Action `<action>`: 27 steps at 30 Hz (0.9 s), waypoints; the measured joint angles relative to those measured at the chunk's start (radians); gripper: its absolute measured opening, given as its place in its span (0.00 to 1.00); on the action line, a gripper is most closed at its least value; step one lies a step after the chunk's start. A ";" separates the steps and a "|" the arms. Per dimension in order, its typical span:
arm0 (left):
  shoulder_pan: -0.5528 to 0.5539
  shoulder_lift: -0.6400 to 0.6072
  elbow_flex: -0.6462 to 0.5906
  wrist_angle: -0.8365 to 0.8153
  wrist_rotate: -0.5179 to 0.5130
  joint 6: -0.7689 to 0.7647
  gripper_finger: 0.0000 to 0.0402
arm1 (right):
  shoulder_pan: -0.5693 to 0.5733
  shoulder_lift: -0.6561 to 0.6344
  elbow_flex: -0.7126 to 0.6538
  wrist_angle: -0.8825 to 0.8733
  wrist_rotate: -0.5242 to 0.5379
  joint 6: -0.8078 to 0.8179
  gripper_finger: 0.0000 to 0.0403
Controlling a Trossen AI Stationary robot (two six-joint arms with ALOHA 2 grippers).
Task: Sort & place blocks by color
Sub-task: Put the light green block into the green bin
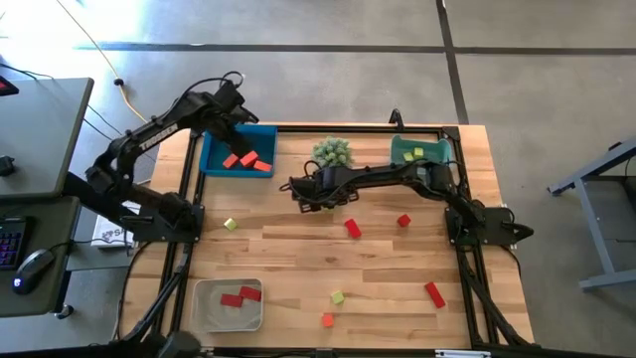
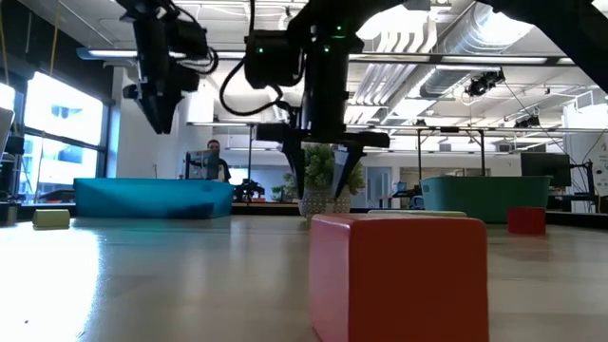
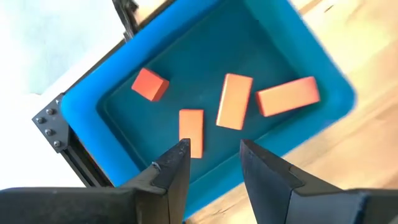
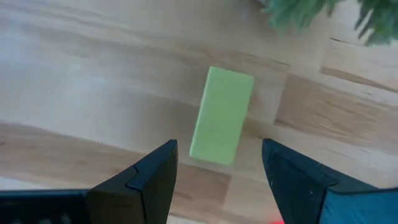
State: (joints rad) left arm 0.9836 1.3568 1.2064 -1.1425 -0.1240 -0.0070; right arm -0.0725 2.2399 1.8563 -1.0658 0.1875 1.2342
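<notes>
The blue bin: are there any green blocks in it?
No. The blue bin holds only four orange-red blocks, with the left gripper open above.

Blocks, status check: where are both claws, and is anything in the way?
Left claw open, empty, over blue bin. Right claw open above yellow-green bar on table. Spiky plant close beside; otherwise clear.

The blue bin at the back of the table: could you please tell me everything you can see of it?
The blue bin is a shallow rectangular tray, apparently plastic, with a raised rim and rounded corners. It sits flat on the wooden table at its far left corner, beside the black frame. Four orange-red blocks lie loose on its floor: one cube and three short bars. The left gripper hangs open above it, holding nothing and not touching it.
</notes>
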 joint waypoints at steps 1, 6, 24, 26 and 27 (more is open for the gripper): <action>-0.007 -0.019 0.000 -0.002 0.007 0.000 0.32 | -0.002 -0.001 -0.009 0.011 0.002 0.003 0.55; -0.048 -0.106 0.000 -0.012 0.038 -0.033 0.32 | -0.021 0.000 -0.054 0.061 -0.041 0.002 0.55; -0.129 -0.233 0.000 -0.013 0.038 -0.042 0.32 | -0.042 -0.005 -0.158 0.150 -0.115 -0.039 0.35; -0.129 -0.233 0.000 -0.013 0.037 -0.042 0.32 | -0.042 -0.006 -0.158 0.154 -0.121 -0.055 0.27; -0.129 -0.233 0.000 -0.013 0.037 -0.042 0.32 | -0.042 -0.007 -0.158 0.156 -0.122 -0.065 0.23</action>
State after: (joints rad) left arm 0.8547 1.1240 1.2064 -1.1553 -0.0865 -0.0493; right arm -0.1146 2.2330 1.6985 -0.9094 0.0654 1.1689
